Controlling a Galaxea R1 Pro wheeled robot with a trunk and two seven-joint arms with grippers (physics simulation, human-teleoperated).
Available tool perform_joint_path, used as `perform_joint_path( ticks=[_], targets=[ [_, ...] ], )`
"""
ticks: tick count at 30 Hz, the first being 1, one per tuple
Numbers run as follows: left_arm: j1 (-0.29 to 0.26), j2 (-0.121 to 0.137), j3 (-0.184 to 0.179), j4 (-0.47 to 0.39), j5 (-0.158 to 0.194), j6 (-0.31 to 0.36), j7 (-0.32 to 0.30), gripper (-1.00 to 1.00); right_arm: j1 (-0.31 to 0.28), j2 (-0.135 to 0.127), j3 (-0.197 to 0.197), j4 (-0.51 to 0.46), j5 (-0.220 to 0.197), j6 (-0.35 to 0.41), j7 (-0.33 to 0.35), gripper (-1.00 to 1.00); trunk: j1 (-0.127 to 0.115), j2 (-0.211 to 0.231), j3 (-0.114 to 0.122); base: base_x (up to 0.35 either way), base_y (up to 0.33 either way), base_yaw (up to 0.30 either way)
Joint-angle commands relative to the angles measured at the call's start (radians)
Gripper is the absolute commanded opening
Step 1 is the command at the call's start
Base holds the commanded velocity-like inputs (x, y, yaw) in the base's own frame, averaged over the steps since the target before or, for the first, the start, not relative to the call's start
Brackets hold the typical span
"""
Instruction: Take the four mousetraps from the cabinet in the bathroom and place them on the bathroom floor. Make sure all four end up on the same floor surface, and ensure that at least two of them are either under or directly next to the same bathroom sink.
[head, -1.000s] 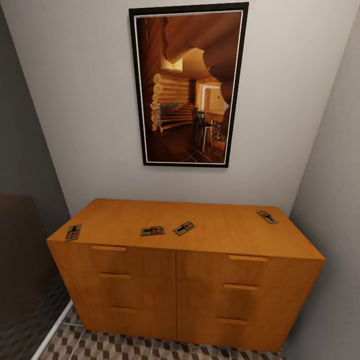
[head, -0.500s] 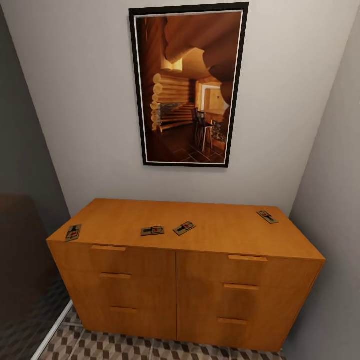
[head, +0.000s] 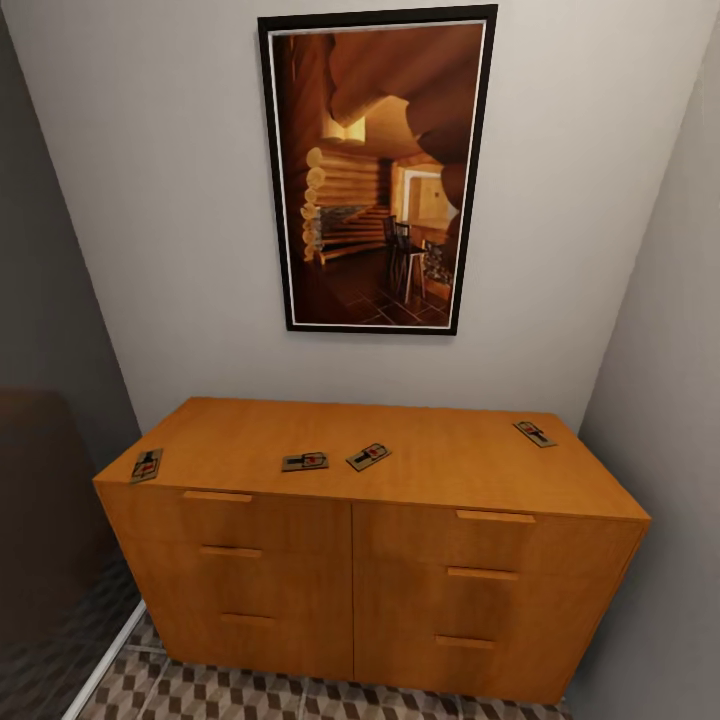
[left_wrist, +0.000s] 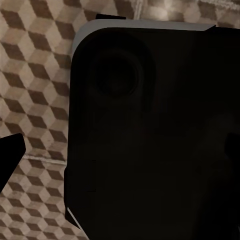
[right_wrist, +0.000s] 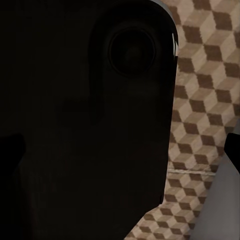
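An orange wooden cabinet (head: 440, 480) with drawers stands against the wall ahead in the head view. On its top lie the mousetraps: one at the front left corner (head: 146, 465), two near the middle (head: 305, 461) (head: 368, 456), one at the back right (head: 535, 433). The cube-patterned bathroom floor (head: 200, 690) shows below the cabinet. My left gripper (left_wrist: 120, 155) and right gripper (right_wrist: 120, 150) hang low over that floor (left_wrist: 35, 75) (right_wrist: 205, 100), fingers wide apart and holding nothing, in front of my dark base. The sink is out of view.
A large framed picture (head: 375, 170) hangs above the cabinet. Grey walls close in on both sides, the right one (head: 660, 450) touching the cabinet's end. A dark shape (head: 40, 520) and a white strip stand at the lower left.
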Motion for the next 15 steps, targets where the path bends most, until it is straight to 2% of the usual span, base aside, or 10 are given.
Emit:
perform_joint_path(
  ticks=[1,15],
  targets=[
    [0.000,0.000,0.000,0.000,0.010,-0.002,-0.001,1.00,0.000,0.000,0.001,0.000,0.001,-0.002,-0.001,1.00,0.000,0.000,-0.001,0.000,0.000,0.000],
    [0.000,0.000,0.000,0.000,0.010,-0.002,-0.001,1.00,0.000,-0.002,0.004,0.000,0.008,-0.001,0.004,1.00,0.000,0.000,-0.001,0.000,0.000,0.000]
  ],
)
